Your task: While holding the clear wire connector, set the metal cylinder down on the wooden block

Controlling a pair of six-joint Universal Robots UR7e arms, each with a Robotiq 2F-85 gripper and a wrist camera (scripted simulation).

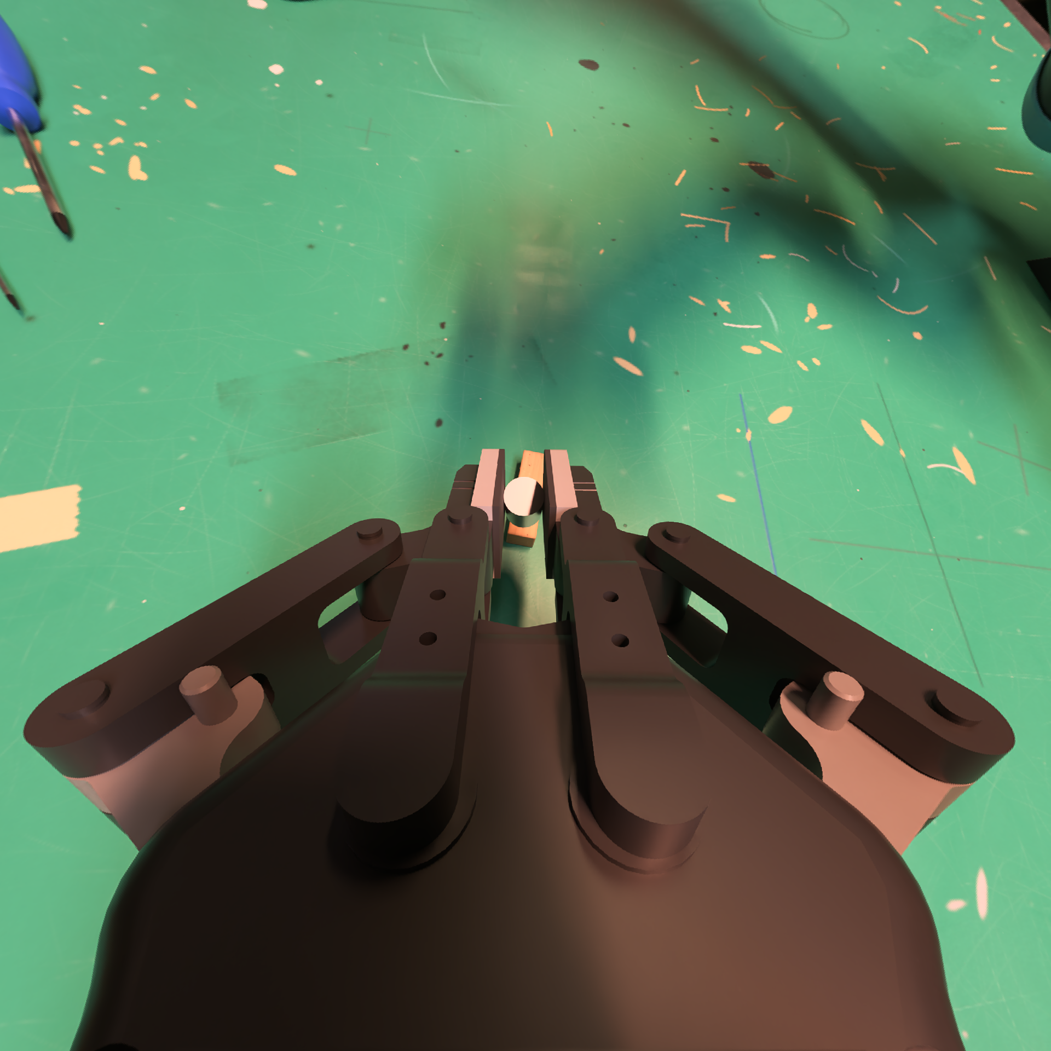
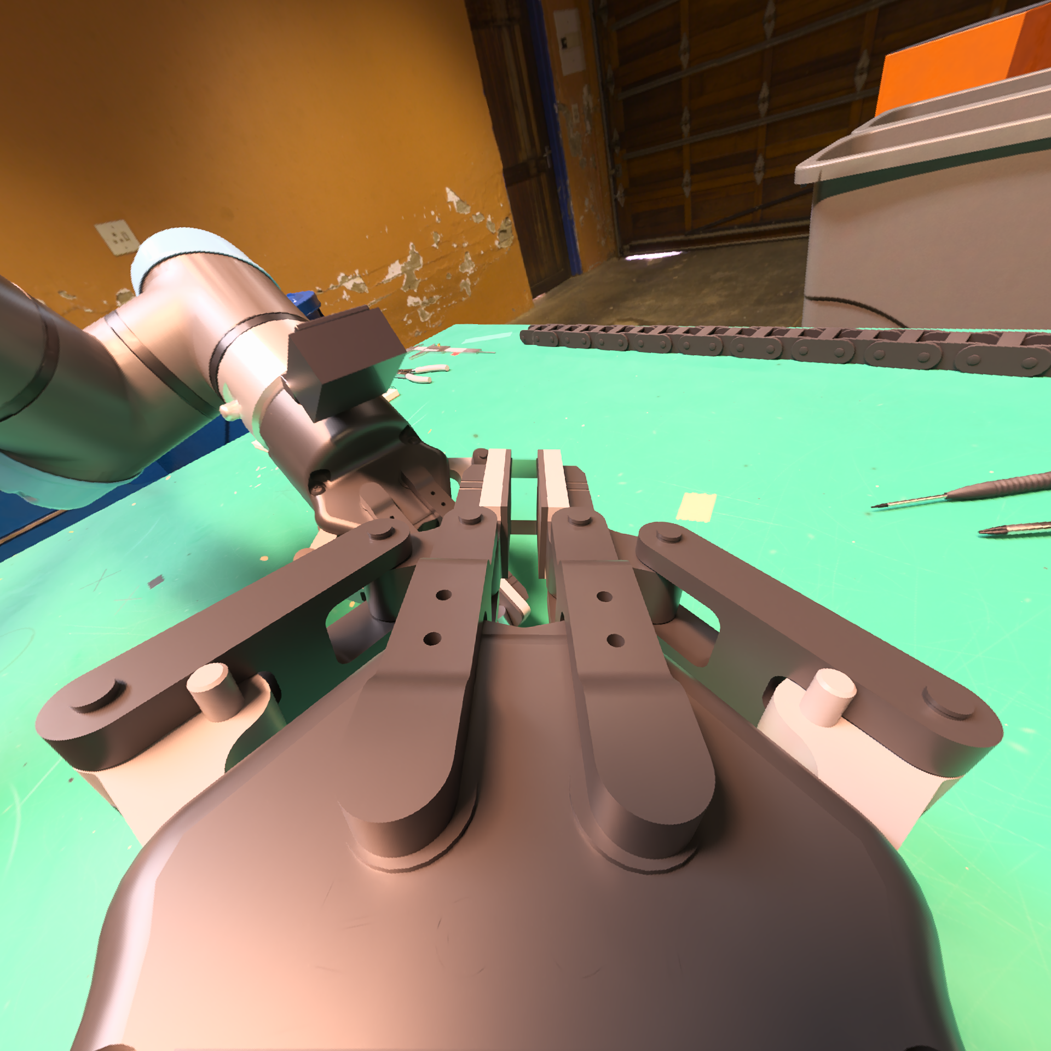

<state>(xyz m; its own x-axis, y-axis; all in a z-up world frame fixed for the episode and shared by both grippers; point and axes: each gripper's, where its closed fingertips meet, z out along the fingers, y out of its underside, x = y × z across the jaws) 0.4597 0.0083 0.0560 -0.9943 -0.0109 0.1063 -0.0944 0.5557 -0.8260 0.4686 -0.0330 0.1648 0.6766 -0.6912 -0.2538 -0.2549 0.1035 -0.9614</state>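
In the left wrist view my left gripper (image 1: 524,483) is shut on the metal cylinder (image 1: 522,499), a short upright cylinder with a pale flat top. The wooden block (image 1: 524,534), a small orange-tan bar, lies on the green mat directly under the cylinder. I cannot tell whether the cylinder touches it. In the right wrist view my right gripper (image 2: 524,483) is shut on the clear wire connector (image 2: 524,526), a transparent piece barely visible between the pads, held above the mat. The left arm and its gripper (image 2: 398,500) show just left of the right fingertips.
Two screwdrivers, one blue-handled (image 1: 23,102), lie at the far left of the left wrist view. In the right wrist view, screwdrivers (image 2: 967,492) lie right. A grey cable chain (image 2: 796,341) runs along the back. A grey bin (image 2: 932,227) stands beyond. A tape patch (image 2: 696,506) lies ahead.
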